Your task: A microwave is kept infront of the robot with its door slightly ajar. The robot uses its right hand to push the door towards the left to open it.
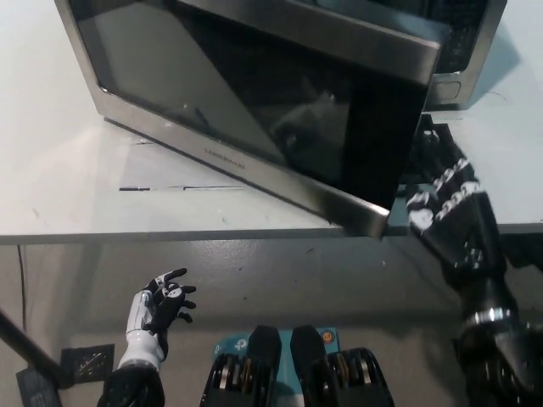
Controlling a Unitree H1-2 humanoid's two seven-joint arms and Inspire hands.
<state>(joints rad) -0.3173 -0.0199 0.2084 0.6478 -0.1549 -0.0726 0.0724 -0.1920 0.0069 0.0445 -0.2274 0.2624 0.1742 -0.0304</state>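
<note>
Pushing is under way: the right hand (445,203), fingers spread and gripping nothing, sits just behind the door's (254,110) free edge, at the bench's (59,195) front right. Next, likely a further leftward sweep. Left hand (165,305) rests low, open.

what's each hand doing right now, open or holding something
Left hand: open, holding nothing, resting low beside the robot's body.
Right hand: open, fingers spread, at the free edge of the microwave door, gripping nothing.
</note>
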